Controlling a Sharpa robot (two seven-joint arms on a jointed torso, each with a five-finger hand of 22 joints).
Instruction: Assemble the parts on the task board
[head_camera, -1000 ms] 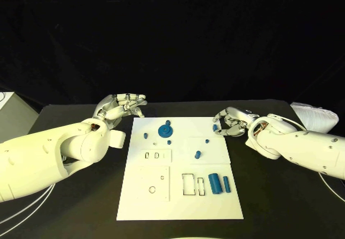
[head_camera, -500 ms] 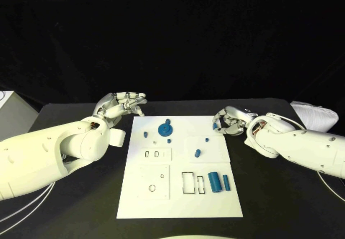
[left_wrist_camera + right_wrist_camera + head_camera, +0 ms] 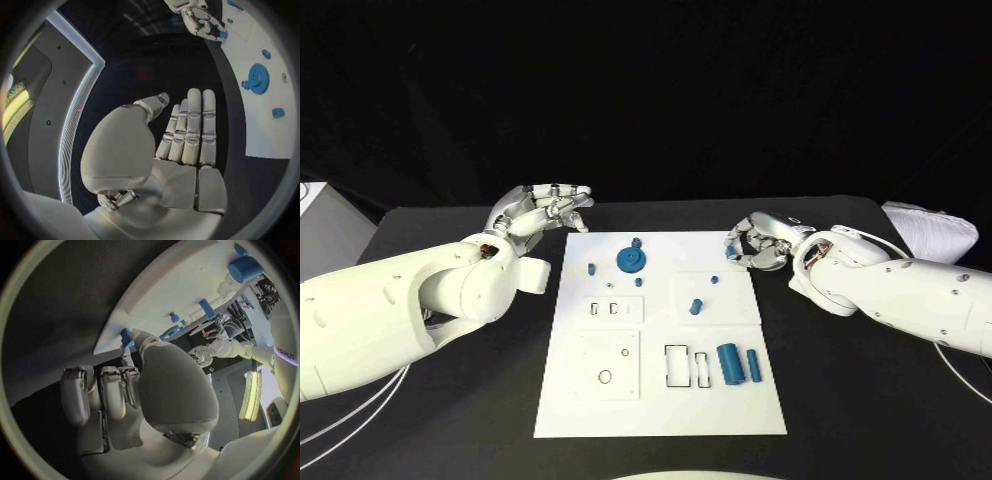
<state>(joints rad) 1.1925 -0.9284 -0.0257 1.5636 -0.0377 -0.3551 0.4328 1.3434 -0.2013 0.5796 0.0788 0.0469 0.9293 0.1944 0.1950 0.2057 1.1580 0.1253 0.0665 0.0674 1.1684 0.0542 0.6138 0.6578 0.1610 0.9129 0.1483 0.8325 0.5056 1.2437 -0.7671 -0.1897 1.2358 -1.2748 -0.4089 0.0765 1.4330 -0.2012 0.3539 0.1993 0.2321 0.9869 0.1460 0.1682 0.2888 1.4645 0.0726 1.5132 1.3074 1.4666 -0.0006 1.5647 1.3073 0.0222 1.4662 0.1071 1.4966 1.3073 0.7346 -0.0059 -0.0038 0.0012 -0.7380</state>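
Observation:
The white task board lies mid-table. On it are a blue gear, small blue pegs and two blue cylinders near its right edge. At the board's far right edge my right hand pinches a small blue part in its fingertips; the part also shows in the right wrist view, just off the board's rim. My left hand hovers beyond the board's far left corner, its fingers stretched out side by side and holding nothing. The gear lies to its side.
A white bundle lies at the table's far right. A pale box stands at the left edge. Cables run beside my left arm. The board holds several outlined slots and recessed plates.
My right hand with the small blue part has stayed in place. The left hand has barely moved.

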